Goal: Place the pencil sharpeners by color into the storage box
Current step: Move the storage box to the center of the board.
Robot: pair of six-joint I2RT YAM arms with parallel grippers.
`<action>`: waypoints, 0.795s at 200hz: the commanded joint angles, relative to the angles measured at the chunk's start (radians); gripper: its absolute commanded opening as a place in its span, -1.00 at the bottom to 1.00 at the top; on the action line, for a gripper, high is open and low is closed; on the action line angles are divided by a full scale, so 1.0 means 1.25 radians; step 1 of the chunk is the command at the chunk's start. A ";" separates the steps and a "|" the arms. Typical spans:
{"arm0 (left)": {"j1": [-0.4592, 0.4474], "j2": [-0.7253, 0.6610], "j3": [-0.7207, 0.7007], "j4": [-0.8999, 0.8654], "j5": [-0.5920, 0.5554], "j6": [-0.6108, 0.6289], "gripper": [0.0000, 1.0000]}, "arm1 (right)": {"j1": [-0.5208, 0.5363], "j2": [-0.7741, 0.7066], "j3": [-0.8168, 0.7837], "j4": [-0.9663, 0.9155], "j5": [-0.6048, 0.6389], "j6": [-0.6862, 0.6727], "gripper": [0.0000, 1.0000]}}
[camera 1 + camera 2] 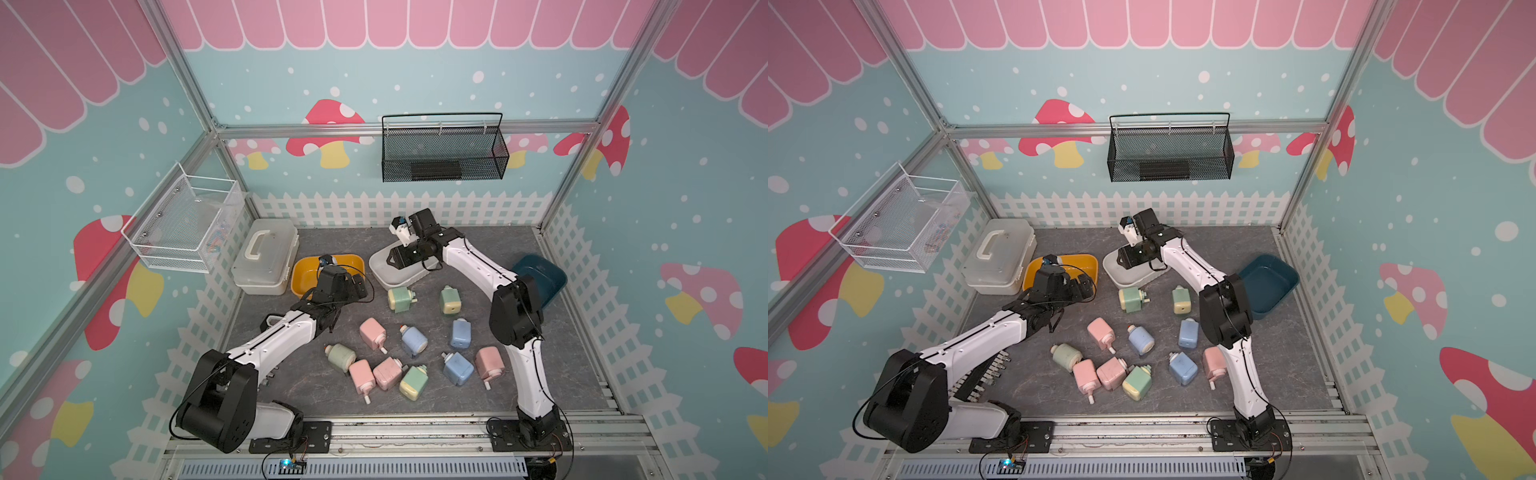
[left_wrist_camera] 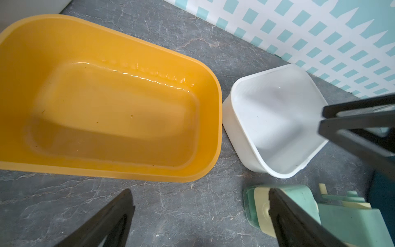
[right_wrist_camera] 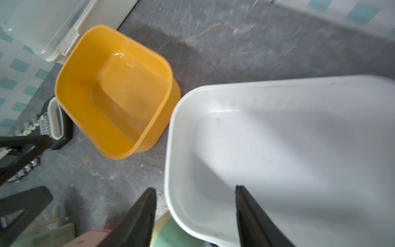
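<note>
Two white-and-black robot arms reach over a grey stone-patterned table (image 1: 582, 353) in a pastel toy-like cell. Eleven pencil sharpeners (image 1: 414, 340) in pink, blue and green lie scattered across the centre and lower centre of both top views, none of them in a bin. Above them in the frame sit three open bins: a yellow bin (image 1: 305, 270) at centre left, a white bin (image 1: 376, 272) at centre and a dark blue bin (image 1: 555, 276) at right. The wrist views show the yellow and white ones empty.

The left gripper (image 2: 199, 192) hangs at the yellow bin's lower right corner, fingers spread wide, holding nothing. The right gripper (image 3: 194, 188) hovers over the white bin's near rim, with its jaws apart and the rim passing between them ungripped.

The closest piece is a green sharpener (image 1: 401, 299) with a cream end, just below the white bin. It lies below the right gripper and to the right of the left one, about equally near both. Its long axis runs left to right, crank knob pointing right. A second green sharpener (image 1: 449, 300) lies to its right, apart from it.

The white bin's wall stands close beside the nearest piece and may crowd a grasp. A lidded clear case (image 1: 266, 257) at left is well out of the way.
</note>
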 commanded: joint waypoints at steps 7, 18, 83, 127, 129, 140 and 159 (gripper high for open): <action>0.006 0.015 0.029 -0.016 0.022 0.008 0.98 | -0.071 0.004 -0.009 -0.027 0.083 -0.101 0.36; 0.006 0.016 0.034 -0.022 0.023 0.010 0.98 | -0.095 0.015 0.009 -0.034 0.084 -0.121 0.38; 0.007 0.027 0.041 -0.028 0.018 0.005 0.98 | -0.131 0.110 0.101 -0.047 0.191 -0.257 0.28; 0.008 0.049 0.054 -0.030 0.023 0.006 0.98 | -0.135 0.160 0.130 -0.003 0.218 -0.221 0.07; 0.008 0.050 0.055 -0.031 0.023 0.006 0.98 | -0.135 0.162 0.132 -0.001 0.219 -0.218 0.06; 0.008 0.056 0.061 -0.033 0.023 0.004 0.98 | -0.135 0.177 0.142 0.005 0.221 -0.205 0.00; 0.008 0.062 0.063 -0.034 0.024 0.001 0.98 | -0.137 0.207 0.170 0.002 0.216 -0.185 -0.07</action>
